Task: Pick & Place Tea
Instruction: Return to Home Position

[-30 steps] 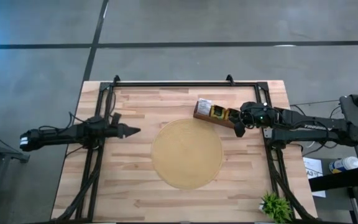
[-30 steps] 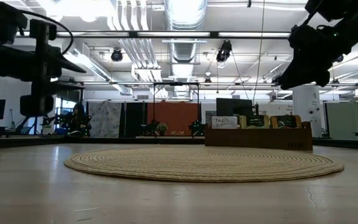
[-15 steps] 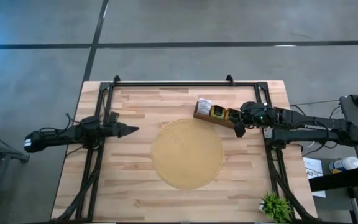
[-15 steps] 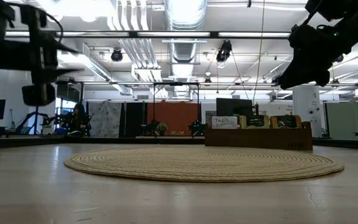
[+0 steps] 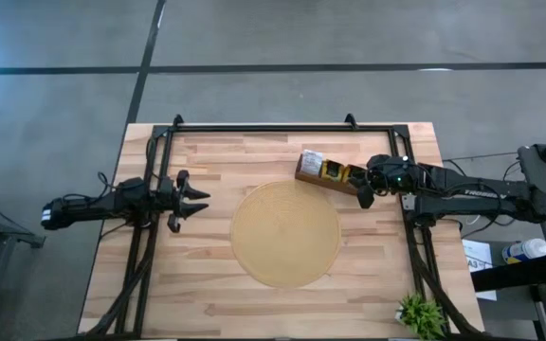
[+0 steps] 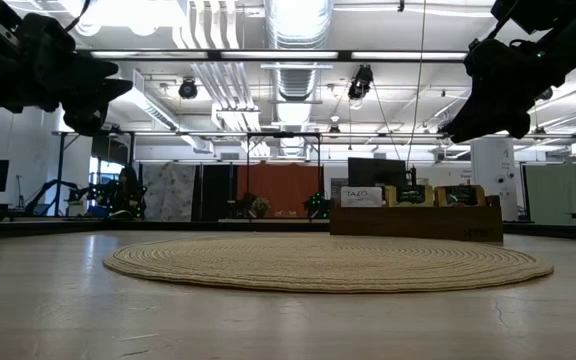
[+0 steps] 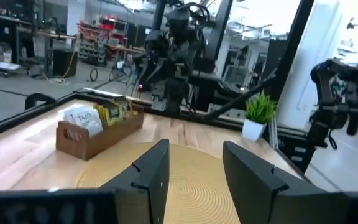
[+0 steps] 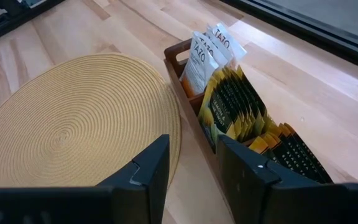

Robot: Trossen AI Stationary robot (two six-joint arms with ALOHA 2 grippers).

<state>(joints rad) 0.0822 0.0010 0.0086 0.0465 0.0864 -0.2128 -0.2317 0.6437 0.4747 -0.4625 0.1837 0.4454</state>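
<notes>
Pale wooden planks make up the counter [image 5: 207, 284] that I work at, and an open workshop lies beyond its far edge. One large round woven mat [image 5: 285, 237] fills the middle of it, with nothing on it.

I have two arms. My left end effector [image 7: 194, 152] hangs over bare wood beside the mat's left rim, its fingers partly open and holding nothing. My right end effector [image 8: 191, 146] hovers raised over the end of the one long wooden box [image 6: 415, 222] nearest my right arm, fingers parted with an empty gap between them.

All the tea sachets [image 8: 232, 102] I can see stand on edge inside that box, just past the mat's far right rim, sorted into three groups: white ones [image 8: 199, 59] at the far end, yellow and dark green in the middle, orange [image 8: 272, 134] nearest me. I count at least two white; the other two groups overlap too tightly to count.

One small potted plant [image 5: 419, 313] sits at the near right corner.

The risk, as I judge it, lies on the right. The sachet tops stand above the box wall, so if I draw that arm home without rising first, a finger could catch them, flick one out or drag the light box across the counter.
</notes>
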